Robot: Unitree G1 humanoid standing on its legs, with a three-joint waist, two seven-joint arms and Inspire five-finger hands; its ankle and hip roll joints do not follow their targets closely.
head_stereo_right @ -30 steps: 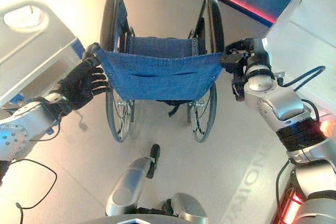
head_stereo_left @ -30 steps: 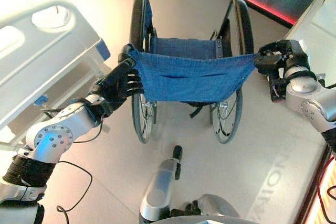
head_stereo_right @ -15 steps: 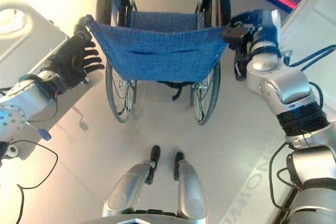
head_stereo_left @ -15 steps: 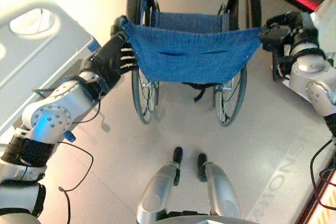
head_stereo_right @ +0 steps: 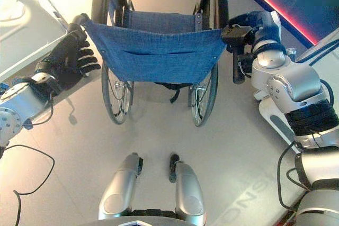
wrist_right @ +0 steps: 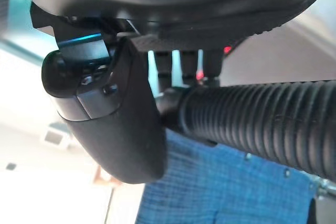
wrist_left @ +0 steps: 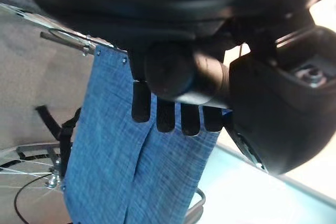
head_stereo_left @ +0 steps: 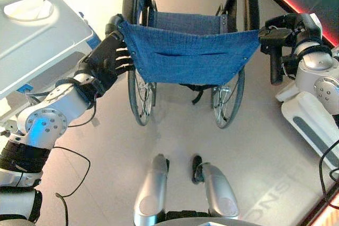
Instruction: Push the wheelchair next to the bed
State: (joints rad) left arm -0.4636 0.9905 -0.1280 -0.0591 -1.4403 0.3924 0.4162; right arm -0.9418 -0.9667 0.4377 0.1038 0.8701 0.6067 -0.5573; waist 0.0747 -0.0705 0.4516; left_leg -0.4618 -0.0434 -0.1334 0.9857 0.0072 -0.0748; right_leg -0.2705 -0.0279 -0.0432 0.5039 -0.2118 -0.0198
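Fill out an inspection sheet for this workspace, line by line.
Surface: pale smooth floor, with faint lettering at lower right.
Job's things: wheelchair seen from behind, blue fabric backrest facing the robot; bed to its left, close beside the left wheel.
Clutter: nothing seen.
Hands: left hand curled round the left push handle; right hand curled round the ribbed right push handle.
Cables: nothing seen apart from the robot's own.
Surroundings: dark panel with a red strip at upper right; white machine housing at the right.
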